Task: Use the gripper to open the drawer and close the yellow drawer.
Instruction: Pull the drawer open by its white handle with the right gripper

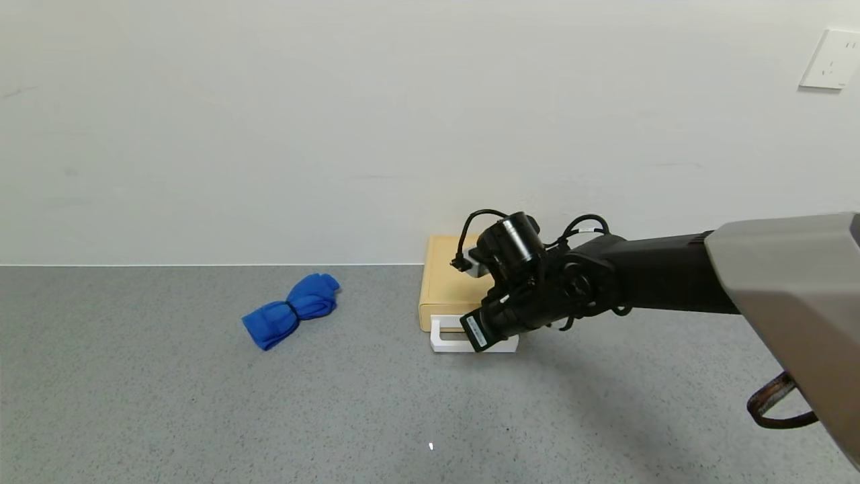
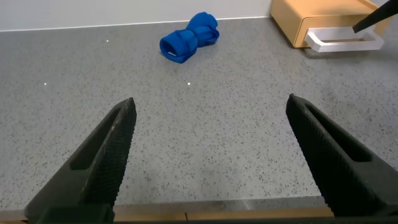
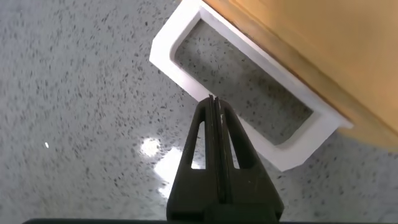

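Pale yellow drawer [image 1: 449, 289] seated flush in its flat box against the wall, white loop handle [image 1: 445, 341] jutting forward over the grey counter [image 1: 201, 403]. Right gripper [image 3: 214, 106] pinched fully together, holding nothing, tips resting at the handle's front bar. Best to hook behind that bar, then pull straight outward. Left gripper [image 2: 211, 124] spread wide, idle, well apart, near a blue cloth [image 1: 292, 309].

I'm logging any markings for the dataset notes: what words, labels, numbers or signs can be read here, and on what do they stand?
None can be read.
White sticker on the right gripper: dark print, too small to read.
Wall socket plate: only slot holes, no text.
Yellow drawer, its white handle and the blue cloth: no markings visible.
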You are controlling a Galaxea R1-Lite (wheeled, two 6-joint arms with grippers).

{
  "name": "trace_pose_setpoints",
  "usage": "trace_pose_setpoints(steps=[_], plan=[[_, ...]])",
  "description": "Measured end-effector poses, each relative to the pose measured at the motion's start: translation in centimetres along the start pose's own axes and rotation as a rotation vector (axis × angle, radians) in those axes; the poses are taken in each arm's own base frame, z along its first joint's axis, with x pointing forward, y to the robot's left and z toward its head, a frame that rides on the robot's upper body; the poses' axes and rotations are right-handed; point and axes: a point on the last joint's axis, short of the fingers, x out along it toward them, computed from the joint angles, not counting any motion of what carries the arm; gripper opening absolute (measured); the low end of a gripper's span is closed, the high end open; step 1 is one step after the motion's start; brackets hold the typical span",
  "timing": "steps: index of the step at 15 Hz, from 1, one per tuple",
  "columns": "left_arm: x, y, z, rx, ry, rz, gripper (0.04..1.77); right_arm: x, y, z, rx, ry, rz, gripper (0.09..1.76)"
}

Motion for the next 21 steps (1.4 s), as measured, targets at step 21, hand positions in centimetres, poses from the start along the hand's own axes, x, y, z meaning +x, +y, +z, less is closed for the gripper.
trace_pose_setpoints(steps=[21], plan=[[0.0,0.0,0.0,0.001,0.000,-0.001,1.74,4.4,-2.5,0.5,-0.182,-0.059,0.220,0.11]])
